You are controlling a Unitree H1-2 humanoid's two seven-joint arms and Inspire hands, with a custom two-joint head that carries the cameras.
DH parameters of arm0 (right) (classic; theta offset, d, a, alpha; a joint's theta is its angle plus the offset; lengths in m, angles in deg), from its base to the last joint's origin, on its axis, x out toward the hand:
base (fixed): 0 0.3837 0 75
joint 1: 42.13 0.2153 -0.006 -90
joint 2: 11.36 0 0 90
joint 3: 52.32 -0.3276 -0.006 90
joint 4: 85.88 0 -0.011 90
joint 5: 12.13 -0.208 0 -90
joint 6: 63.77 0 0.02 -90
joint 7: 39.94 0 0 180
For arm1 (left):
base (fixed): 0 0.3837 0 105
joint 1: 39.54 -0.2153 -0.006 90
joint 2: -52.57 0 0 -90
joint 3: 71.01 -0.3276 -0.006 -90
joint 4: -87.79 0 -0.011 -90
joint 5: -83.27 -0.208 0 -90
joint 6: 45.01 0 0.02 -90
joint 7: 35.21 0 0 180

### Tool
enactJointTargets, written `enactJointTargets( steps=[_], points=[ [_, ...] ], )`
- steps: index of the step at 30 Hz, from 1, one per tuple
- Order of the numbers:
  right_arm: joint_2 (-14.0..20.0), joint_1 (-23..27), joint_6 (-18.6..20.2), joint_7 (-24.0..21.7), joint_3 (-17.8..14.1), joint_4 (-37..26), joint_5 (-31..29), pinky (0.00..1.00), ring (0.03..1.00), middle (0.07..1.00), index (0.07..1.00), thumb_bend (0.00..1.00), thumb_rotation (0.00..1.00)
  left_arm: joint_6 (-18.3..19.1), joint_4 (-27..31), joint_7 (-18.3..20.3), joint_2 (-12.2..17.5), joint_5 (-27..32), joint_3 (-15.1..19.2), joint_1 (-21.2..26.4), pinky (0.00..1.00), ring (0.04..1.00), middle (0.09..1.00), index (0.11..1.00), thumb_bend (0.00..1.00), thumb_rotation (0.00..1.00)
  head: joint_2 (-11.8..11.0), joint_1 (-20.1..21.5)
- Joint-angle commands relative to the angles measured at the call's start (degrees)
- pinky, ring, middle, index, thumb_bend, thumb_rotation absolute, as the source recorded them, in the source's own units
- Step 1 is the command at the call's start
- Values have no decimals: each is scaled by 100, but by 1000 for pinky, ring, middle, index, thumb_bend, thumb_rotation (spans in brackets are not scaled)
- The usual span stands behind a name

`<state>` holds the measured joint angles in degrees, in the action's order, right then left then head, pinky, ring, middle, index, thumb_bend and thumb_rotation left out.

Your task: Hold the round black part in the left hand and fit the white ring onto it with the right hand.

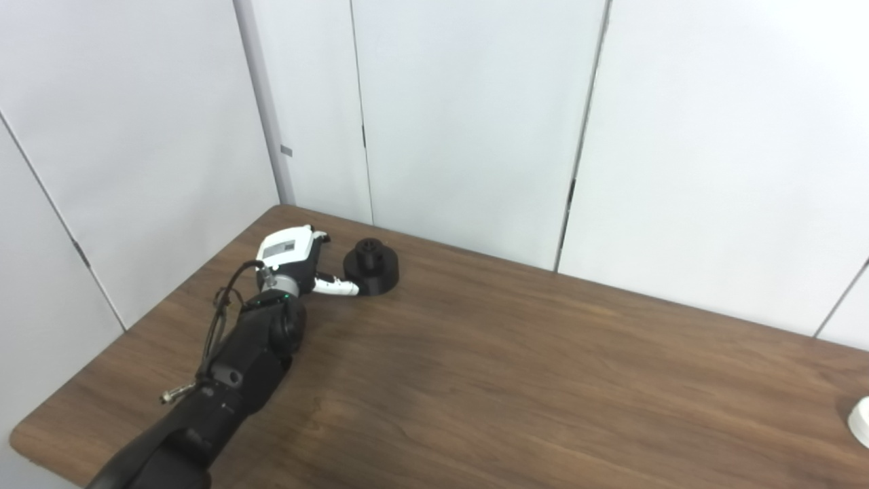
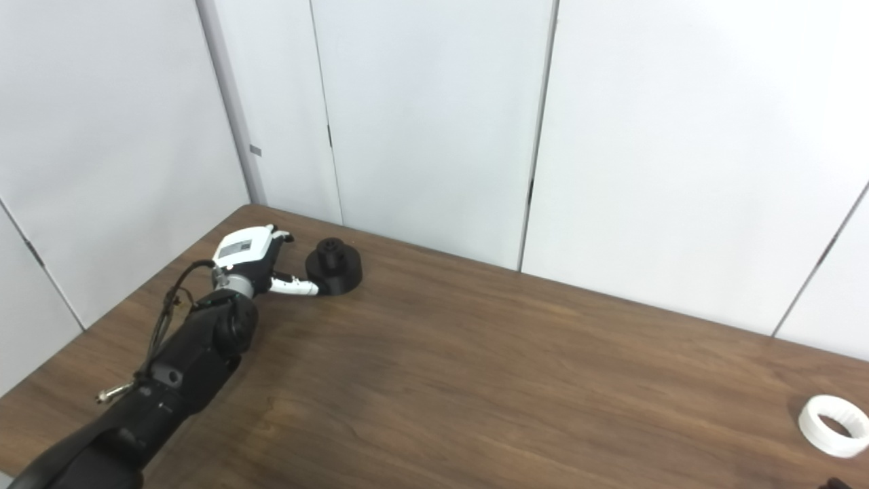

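Observation:
The round black part [image 1: 371,266] stands on the wooden table [image 1: 516,380] near its far left corner, a wide disc with a small knob on top. My left hand [image 1: 299,258] lies just left of it, white back upward. Its thumb [image 1: 337,286] stretches out to the front of the part's base, and the fingers point toward the part's left side without closing round it. The part rests on the table. The white ring [image 2: 834,425] lies flat at the table's far right; the left eye view shows only its edge. My right hand does not show.
White wall panels [image 1: 468,115] stand close behind the table's far edge. The table's left edge runs just beside my left forearm [image 1: 237,367]. A small dark bit [image 2: 834,483] pokes in at the bottom right corner of the right eye view.

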<state>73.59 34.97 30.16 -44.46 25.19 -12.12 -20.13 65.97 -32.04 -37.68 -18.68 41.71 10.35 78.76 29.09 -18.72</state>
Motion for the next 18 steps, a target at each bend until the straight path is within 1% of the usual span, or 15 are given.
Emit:
enactJointTargets(
  steps=[1, 4, 7, 13, 18],
  points=[
    [26, 70, -91, 37, 5, -285, 17, 676, 849, 859, 836, 478, 1000, 29, -12, 33, 262, -45, -33, 405, 1000, 1000, 999, 887, 1000, 578, 8, 1],
    [32, 69, -84, 45, 15, -288, 25, 694, 854, 863, 840, 490, 995, 15, -54, 166, 263, 59, -62, 444, 1000, 1000, 1000, 895, 1000, 596, 8, 1],
    [30, 63, -67, 46, 23, -306, 22, 693, 856, 863, 840, 493, 989, 20, -42, 192, 232, 141, -46, 456, 1000, 1000, 1000, 888, 1000, 583, 26, 7],
    [20, 64, -26, 53, 32, -352, 5, 698, 851, 865, 845, 495, 985, -3, -85, 186, 195, 195, -70, 508, 1000, 1000, 1000, 887, 1000, 556, 39, 14],
    [20, 52, 0, 60, 36, -383, 11, 712, 862, 871, 848, 520, 979, -29, -138, 150, 176, 196, -102, 552, 1000, 1000, 1000, 890, 1000, 570, 46, 11]
  ],
)
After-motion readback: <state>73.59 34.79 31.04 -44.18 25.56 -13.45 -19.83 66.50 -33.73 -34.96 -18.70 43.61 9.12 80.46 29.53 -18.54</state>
